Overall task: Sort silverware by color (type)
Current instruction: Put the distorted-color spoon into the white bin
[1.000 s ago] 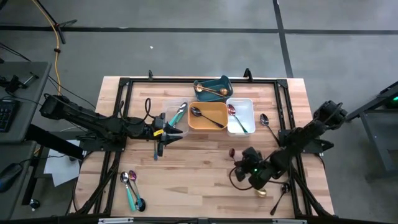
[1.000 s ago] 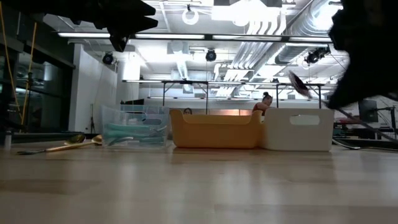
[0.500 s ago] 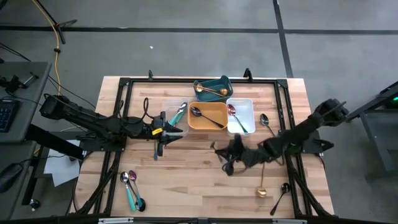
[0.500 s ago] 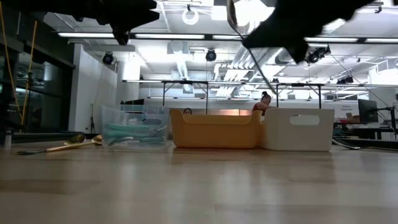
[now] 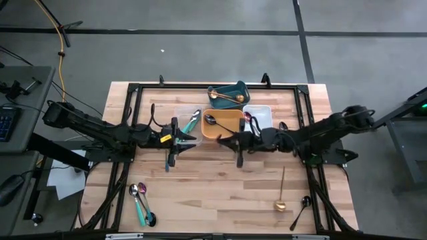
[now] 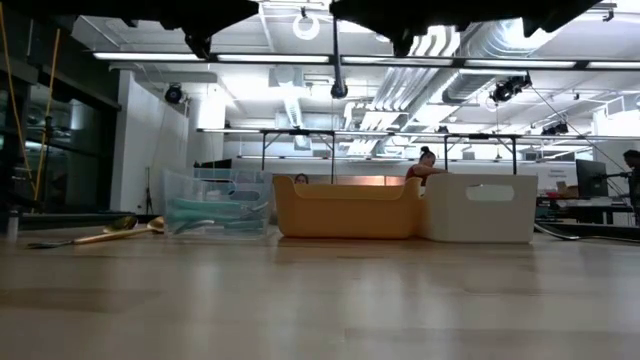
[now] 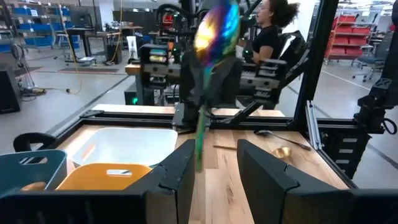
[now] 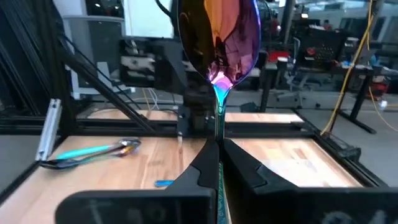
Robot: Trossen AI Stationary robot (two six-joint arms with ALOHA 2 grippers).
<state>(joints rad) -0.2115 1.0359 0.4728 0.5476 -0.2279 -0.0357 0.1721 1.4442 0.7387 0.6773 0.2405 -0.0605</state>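
**Iridescent spoon arriving mid-surface, held upright**

The iridescent pink-purple metal spoon [image 8: 219,43] is being carried clear of the wooden surface [image 5: 200,180]. It is hanging in the air between the two arms, just in front of the row of trays. A second ago it was low over the near right of the surface. The right arm has since swung across and lifted it to the middle. That means the pickup is done and the carry is well under way; only the drop is left for this piece.

The spoon's long axis is standing close to vertical. Its bowl is pointing up above the jaws and its slim handle is running down below them, with the tip showing in the low view well above the surface.

The right gripper [image 8: 219,149] is pinching the handle, its jaws closed tight on the thin stem. Just beyond these jaws lie the orange rectangular plastic tray [image 5: 227,113] and, beside it, the white rectangular plastic tray [image 5: 263,110]. The white one seems to hold a reddish-purple spoon already, so it looks like the likely target.

Facing the spoon, the left gripper [image 7: 214,155] is hovering with its jaws partly apart and holding nothing.

A shiny gold spoon [image 5: 281,193] is lying well to the near right of the right jaws, waiting to be sorted.
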